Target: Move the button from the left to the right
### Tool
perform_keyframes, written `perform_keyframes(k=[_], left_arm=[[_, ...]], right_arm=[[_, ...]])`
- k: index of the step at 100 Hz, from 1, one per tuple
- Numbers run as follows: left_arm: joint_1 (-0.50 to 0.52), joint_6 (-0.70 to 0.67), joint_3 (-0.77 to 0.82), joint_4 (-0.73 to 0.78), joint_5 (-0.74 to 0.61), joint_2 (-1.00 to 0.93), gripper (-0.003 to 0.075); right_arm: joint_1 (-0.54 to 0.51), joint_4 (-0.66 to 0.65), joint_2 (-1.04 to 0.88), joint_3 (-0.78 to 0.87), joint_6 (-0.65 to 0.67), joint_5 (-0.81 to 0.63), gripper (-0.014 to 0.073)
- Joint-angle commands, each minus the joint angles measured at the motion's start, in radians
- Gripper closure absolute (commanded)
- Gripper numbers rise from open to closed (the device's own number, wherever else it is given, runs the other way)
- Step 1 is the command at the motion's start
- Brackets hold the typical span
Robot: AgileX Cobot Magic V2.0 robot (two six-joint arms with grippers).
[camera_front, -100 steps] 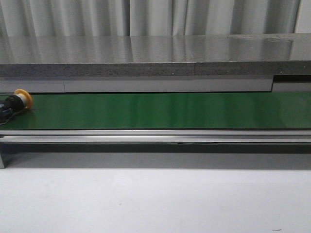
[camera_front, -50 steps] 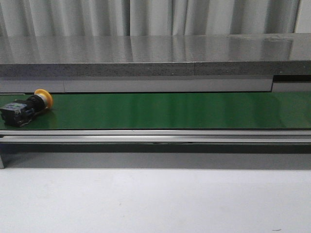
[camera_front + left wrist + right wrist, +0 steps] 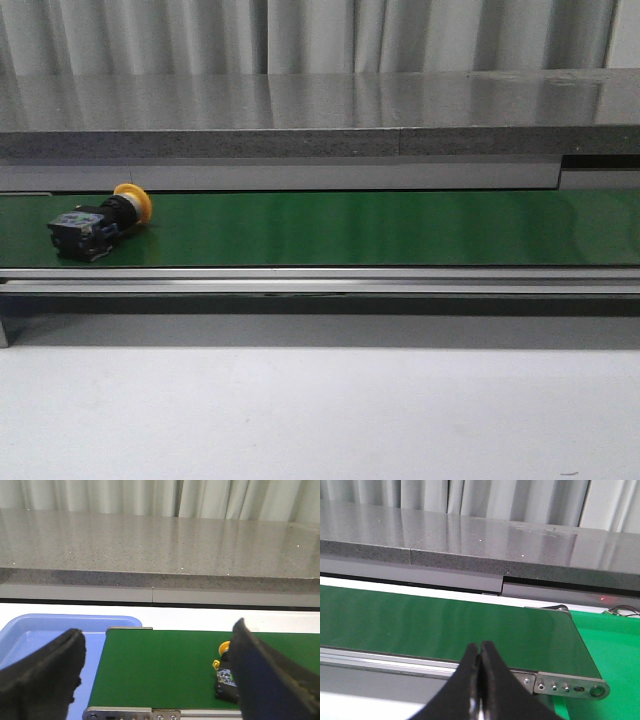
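Note:
The button (image 3: 98,222) lies on its side on the green conveyor belt (image 3: 350,228), near the belt's left end, yellow-orange cap pointing back-right. In the left wrist view the button (image 3: 226,672) shows partly behind one finger. My left gripper (image 3: 160,680) hangs open above the belt's left end, holding nothing. Beside the belt's right end, my right gripper (image 3: 480,652) is shut and empty, with no button in its view. Neither gripper appears in the front view.
A blue tray (image 3: 30,635) sits off the left end of the belt. A grey stone counter (image 3: 320,115) runs behind the conveyor, with curtains beyond. A bright green surface (image 3: 610,645) lies past the belt's right end roller. White tabletop (image 3: 320,410) lies in front.
The button has travelled rightward along the belt, from the far left edge of the front view to well inside it. No gripper has touched it.

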Motion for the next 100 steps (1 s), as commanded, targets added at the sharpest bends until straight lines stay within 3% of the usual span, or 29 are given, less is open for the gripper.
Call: perform_keyframes(k=[1,26,66,100], left_arm=[[-0.008,0.001,-0.027,-0.009,-0.091,0.003,0.0312],[-0.008,0.001,-0.027,-0.009,-0.091,0.003,0.0719],[-0.008,0.001,-0.027,-0.007,-0.091,0.003,0.0715],[-0.008,0.001,-0.027,-0.007,-0.091,0.003,0.0715]], right_arm=[[-0.004,-0.011,-0.018,0.001,-0.002,-0.086,0.0661],[-0.004,-0.011,-0.018,0.001,-0.002,-0.086,0.0661],[-0.004,-0.006,-0.018,-0.008,-0.002,-0.203,0.0661],[-0.004,0.063,0.053,-0.223,-0.002,0.08,0.0661]])
